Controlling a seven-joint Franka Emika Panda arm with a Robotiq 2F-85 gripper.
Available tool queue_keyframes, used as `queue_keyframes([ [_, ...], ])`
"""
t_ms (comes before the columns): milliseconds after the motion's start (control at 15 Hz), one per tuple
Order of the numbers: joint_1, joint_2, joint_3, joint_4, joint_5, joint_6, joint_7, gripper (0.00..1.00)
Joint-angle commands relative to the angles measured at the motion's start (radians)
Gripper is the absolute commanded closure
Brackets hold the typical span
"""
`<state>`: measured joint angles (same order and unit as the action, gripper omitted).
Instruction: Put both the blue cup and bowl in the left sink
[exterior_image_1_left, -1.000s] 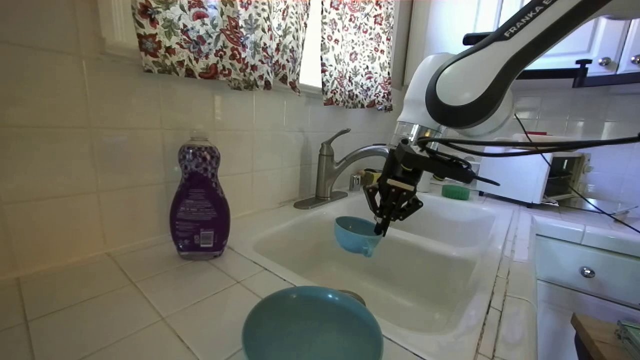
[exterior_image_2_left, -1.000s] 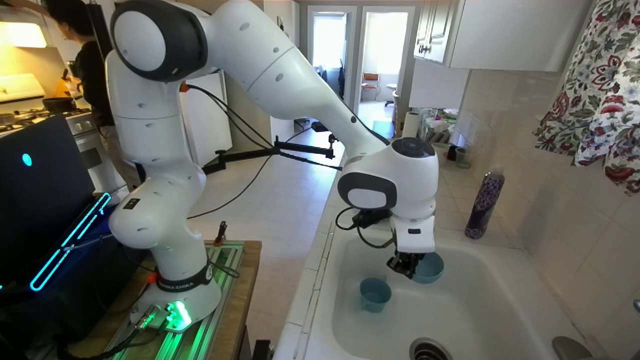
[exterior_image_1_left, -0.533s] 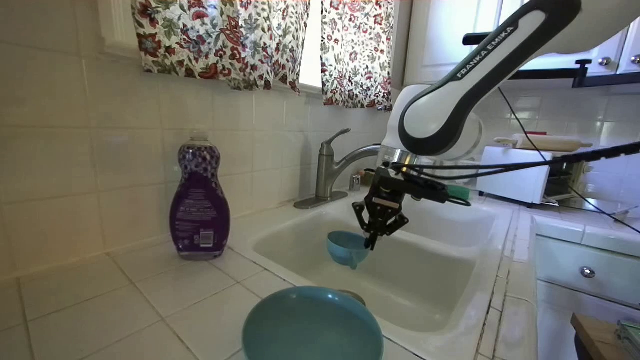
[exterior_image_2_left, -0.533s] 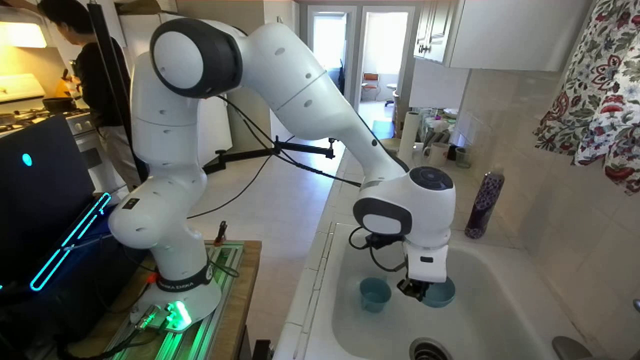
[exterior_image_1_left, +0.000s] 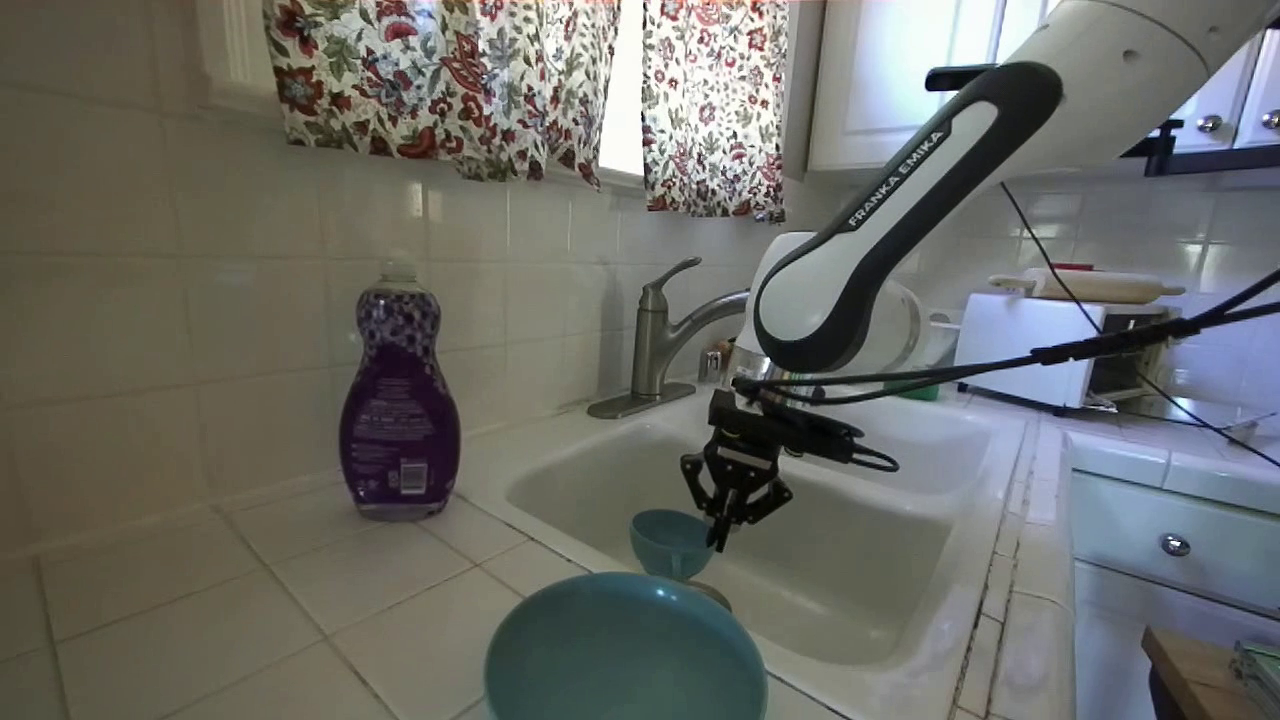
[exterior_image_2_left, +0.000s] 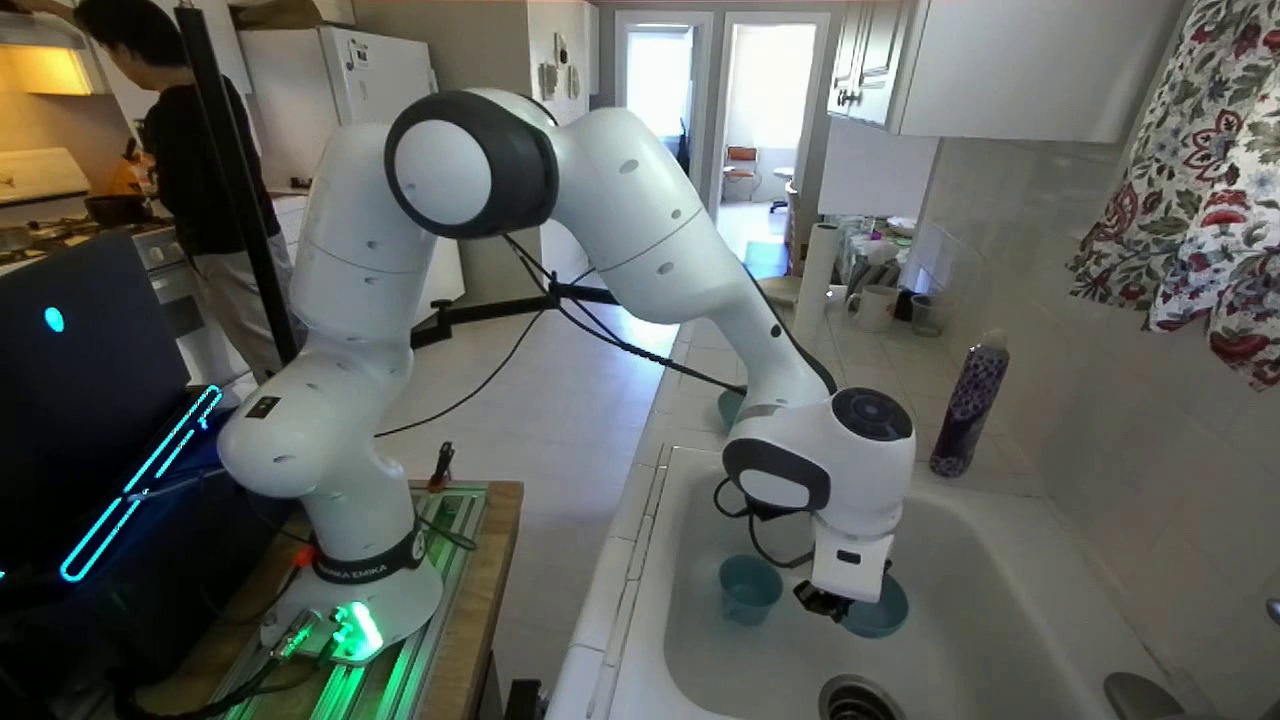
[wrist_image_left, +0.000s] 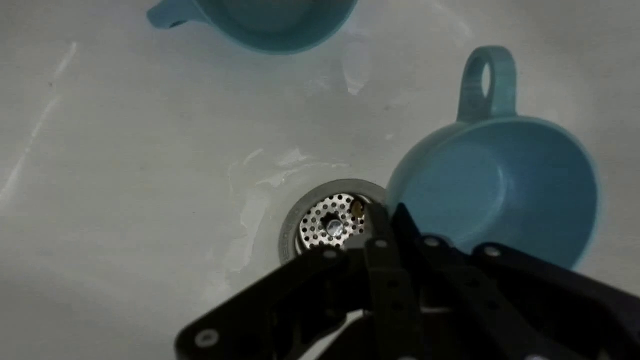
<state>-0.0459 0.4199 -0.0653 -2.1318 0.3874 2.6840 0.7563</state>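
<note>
1. The gripper is clenched on the rim of the blue cup, over the left sink; whether the cup touches bottom cannot be told.
2. In that basin a second cup takes up room near the held one, apart from the drain.
3. The bowl rests on the tiled counter, just beside the sink.
4. A purple bottle stands near the wall; the faucet rises on the wall side of the basins.
5. The arm reads "FRANKA EMIKA"; the bottle's label carries a barcode, its print too small to read.
</note>
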Motion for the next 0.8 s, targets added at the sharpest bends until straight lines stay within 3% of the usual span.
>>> queue_keyframes([
  [0, 0.015, 0.078, 0.012, 0.044, 0.069, 0.07, 0.064, 0.99],
  [467, 0.035, 0.189, 0.011, 0.091, 0.075, 0.173, 0.157, 0.99],
  [733, 0.036, 0.228, 0.01, 0.114, 0.075, 0.174, 0.213, 0.99],
])
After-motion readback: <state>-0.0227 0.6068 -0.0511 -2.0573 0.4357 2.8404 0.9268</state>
